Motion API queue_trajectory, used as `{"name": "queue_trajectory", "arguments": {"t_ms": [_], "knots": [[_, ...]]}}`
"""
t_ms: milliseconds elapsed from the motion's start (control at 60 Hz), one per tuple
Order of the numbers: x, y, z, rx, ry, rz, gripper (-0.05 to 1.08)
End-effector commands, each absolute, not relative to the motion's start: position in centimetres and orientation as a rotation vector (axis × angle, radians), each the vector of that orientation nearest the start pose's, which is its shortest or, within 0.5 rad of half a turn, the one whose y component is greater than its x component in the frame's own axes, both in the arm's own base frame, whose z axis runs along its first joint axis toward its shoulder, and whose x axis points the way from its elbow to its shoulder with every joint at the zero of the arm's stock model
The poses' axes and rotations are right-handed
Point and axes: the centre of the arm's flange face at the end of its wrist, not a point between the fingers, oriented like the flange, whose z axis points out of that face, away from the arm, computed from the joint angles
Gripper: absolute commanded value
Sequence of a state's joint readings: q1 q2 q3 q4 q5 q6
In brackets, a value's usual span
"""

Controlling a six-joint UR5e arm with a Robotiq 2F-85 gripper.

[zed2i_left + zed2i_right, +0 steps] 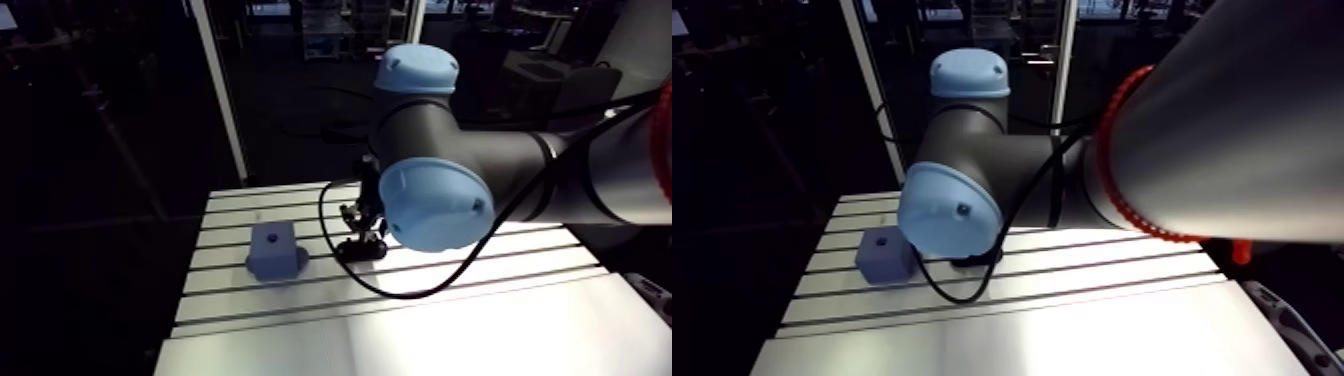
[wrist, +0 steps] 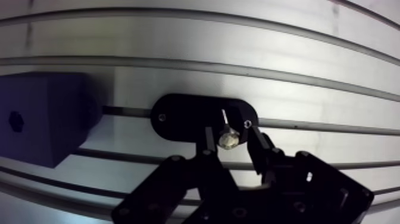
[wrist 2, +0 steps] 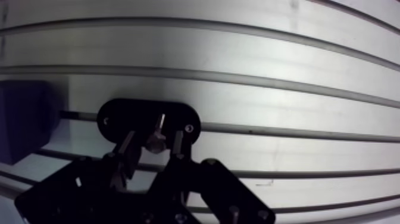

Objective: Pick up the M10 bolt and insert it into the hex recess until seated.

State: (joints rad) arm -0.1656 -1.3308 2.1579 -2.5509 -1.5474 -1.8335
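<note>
The M10 bolt (image 2: 228, 139) stands head-up in a black oval holder plate (image 2: 178, 116) on the slotted table (image 2: 238, 36). My gripper (image 2: 229, 142) hangs right over it and is open only a little. One finger sits on each side of the bolt head, and a thin gap shows on both sides. In the wrist view, a grey-blue block (image 2: 41, 119) with a small dark hex recess (image 2: 15, 121) sits beside the holder. In the arm view, the block (image 1: 271, 251) stands to the left of the gripper (image 1: 362, 235).
The table's long slots run across under the holder and the block. A black cable (image 1: 400, 290) loops over the table in front of the gripper. In the arm view the arm's blue-capped joint (image 1: 435, 205) hides part of the table's back middle.
</note>
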Motion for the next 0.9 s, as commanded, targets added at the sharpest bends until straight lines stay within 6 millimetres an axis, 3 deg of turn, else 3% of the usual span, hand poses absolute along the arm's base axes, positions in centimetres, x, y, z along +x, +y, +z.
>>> {"name": "queue_trajectory", "arguments": {"t_ms": [17, 900], "knots": [[-49.61, -5.48, 20.34, -0.164, 3.292, 0.013, 0.59], [-49.63, -5.50, 20.03, -0.164, 3.285, 0.005, 0.64]]}}
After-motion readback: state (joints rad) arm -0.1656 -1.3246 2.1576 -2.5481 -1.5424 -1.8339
